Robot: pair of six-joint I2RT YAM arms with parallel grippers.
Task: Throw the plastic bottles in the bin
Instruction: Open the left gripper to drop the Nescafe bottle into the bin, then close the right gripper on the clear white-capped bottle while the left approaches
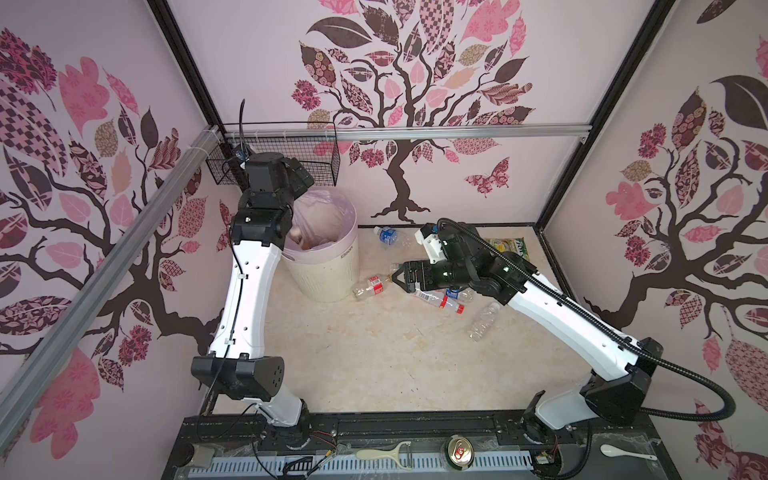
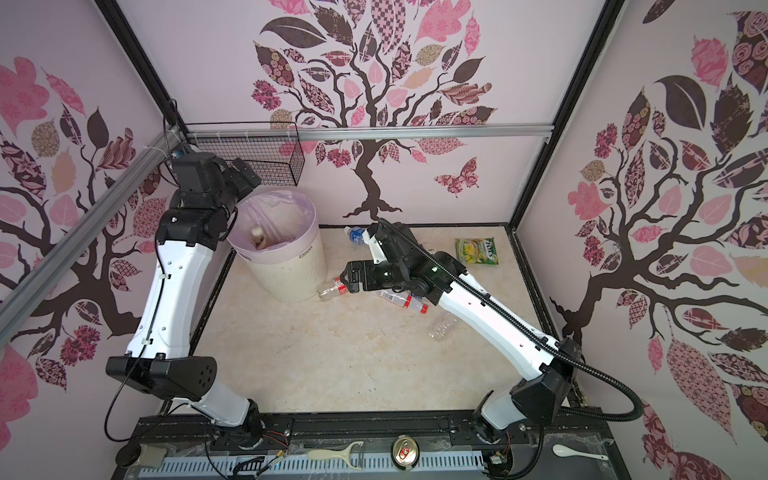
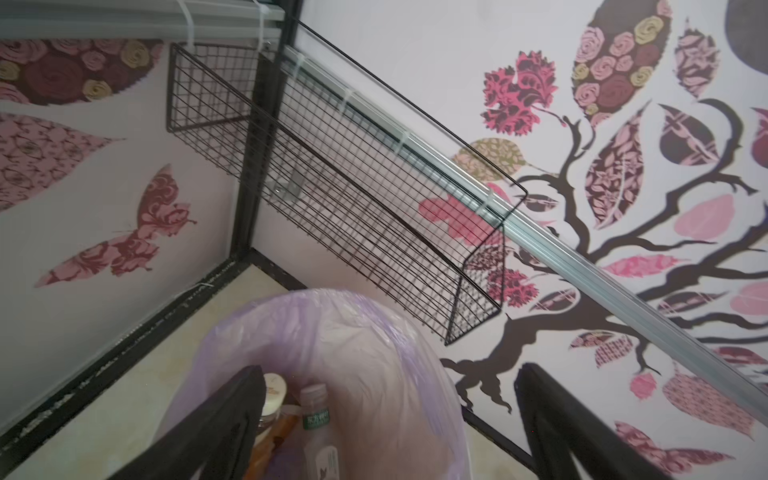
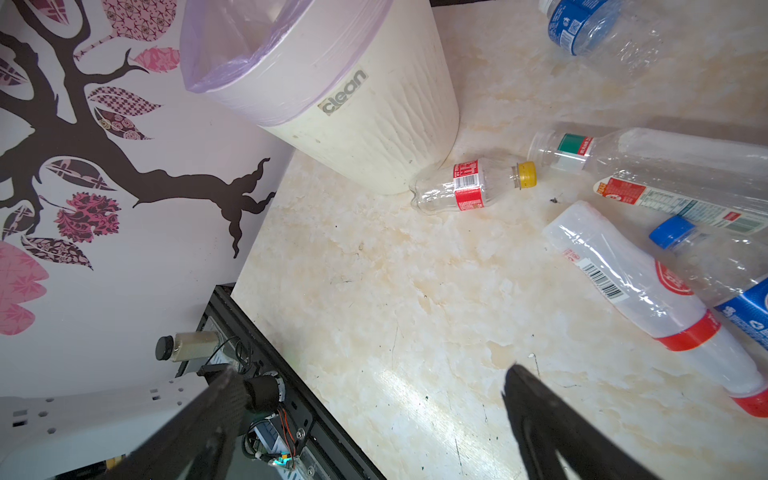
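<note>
Pink tree-patterned walls close round a cream marbled tabletop [image 1: 353, 365]. At the left, the left gripper [image 3: 390, 372] hangs over the bin [image 1: 332, 274], jaws spread wide with nothing between them. Below it, inside the lilac liner, at least two bottles show: a white-capped one [image 3: 274, 390] and a green-labelled one [image 3: 316, 419], with something brown between them that I cannot make out. That is one bin and two grippers. Just beside the bin's foot, perhaps touching it, a yellow-capped bottle [image 1: 370, 286] lies on its side. Its long axis runs from the bin out toward the right gripper [image 1: 397, 277], cap end nearest that gripper. The right gripper is likewise wide open and empty, poised above the cap and pointing along the bottle toward the bin, so the right arm is plainly the nearer. I judge it would need to go forward and down, then close across the body rather than along it. Near the back wall lies a blue-labelled bottle [image 1: 386, 235]. Under the right wrist sits a pile [image 1: 440, 300] of three or four overlapping bottles; the overlap keeps me from an exact count. Further right a bare clear bottle [image 1: 483, 322] lies alone. That makes six or seven bottles on the table. At the far right, one snack packet [image 2: 476, 249] is not part of the job.
</note>
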